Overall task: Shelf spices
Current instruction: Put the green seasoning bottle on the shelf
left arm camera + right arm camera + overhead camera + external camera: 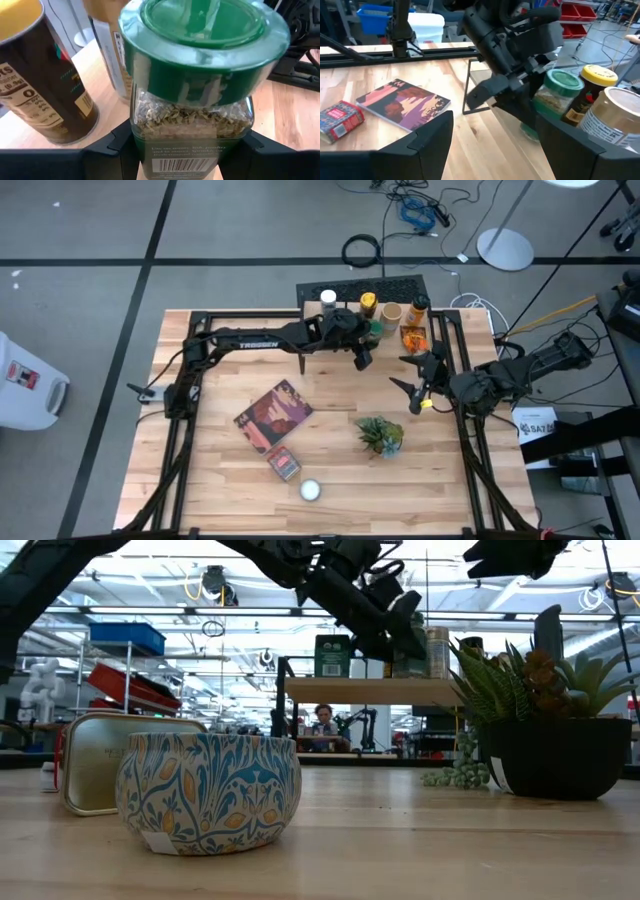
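A wooden table (210,470) seen from above. At its far edge stands the shelf (345,290), already bearing a row of spices (392,311). The left gripper (366,340) reaches across to the shelf and is clamped around a green-lidded jar (195,75) of dried herbs, held upright just beside a dark yellow-lidded tin (42,75). The right gripper (414,385) hovers near the shelf's right end with its fingers spread and nothing in them. Nearer lie a book (272,416), a red tin (283,464), a patterned tin (208,790) and a plant (381,434).
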Controlling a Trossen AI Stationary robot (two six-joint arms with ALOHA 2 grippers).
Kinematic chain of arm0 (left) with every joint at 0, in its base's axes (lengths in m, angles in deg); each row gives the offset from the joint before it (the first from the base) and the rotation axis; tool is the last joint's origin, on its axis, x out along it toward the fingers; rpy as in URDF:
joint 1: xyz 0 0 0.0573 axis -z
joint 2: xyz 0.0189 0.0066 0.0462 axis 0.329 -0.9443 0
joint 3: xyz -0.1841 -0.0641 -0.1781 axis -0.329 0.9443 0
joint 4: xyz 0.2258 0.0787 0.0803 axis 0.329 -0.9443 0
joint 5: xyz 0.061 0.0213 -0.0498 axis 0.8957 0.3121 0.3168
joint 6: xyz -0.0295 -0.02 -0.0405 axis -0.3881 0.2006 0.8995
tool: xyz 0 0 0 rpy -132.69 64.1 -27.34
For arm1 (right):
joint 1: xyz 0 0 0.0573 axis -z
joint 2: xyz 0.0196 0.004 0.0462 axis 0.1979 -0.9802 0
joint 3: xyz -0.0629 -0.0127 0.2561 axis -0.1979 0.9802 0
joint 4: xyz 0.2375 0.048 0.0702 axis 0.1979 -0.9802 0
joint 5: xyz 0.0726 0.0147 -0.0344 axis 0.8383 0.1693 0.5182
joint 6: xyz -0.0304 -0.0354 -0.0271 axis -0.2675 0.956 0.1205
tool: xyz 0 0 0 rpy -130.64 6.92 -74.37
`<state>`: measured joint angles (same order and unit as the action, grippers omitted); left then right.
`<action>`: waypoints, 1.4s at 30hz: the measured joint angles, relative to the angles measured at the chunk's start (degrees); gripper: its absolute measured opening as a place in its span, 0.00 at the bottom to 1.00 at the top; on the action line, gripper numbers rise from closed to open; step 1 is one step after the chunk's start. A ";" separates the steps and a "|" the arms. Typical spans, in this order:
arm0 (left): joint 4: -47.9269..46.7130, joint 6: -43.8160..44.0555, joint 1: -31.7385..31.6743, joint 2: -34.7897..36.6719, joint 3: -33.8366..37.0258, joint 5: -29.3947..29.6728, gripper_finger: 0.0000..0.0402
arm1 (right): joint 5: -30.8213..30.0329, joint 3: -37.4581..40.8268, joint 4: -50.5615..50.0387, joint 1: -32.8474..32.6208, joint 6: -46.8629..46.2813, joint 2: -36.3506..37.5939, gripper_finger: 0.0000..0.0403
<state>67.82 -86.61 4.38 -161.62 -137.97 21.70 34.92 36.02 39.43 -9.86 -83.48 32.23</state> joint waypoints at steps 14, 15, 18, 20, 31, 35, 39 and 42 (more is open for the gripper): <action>1.10 0.04 -0.07 -0.66 -0.03 2.15 0.54 | 0.01 0.00 -0.02 -1.51 0.01 0.04 0.67; 1.10 0.04 -0.04 -0.66 -0.03 2.18 0.54 | 0.01 0.00 -0.02 -1.53 0.01 0.04 0.67; 1.05 0.04 -0.04 -0.66 -0.03 2.15 0.55 | 0.02 0.00 0.00 -1.79 0.02 0.04 0.67; 1.06 0.04 -0.04 -0.66 -0.03 2.15 0.55 | 0.02 0.00 0.02 -1.77 0.02 0.04 0.67; 0.78 0.06 -0.04 -0.66 -0.03 1.07 0.56 | 0.31 0.00 0.05 -1.77 0.02 0.04 0.67; 0.76 0.04 -0.08 -0.66 -0.03 0.95 0.56 | 0.34 0.00 0.06 -1.77 0.02 0.04 0.67; 0.73 0.04 -0.22 -0.66 -0.03 0.93 0.56 | 0.50 0.00 0.07 -1.77 0.02 0.04 0.67; 0.73 -0.01 -0.31 -0.66 -0.03 0.91 0.56 | 0.48 0.00 0.08 -2.23 0.02 0.04 0.67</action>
<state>68.55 -86.62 4.07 -162.28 -137.99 22.61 35.40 36.02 39.51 -12.10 -83.46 32.27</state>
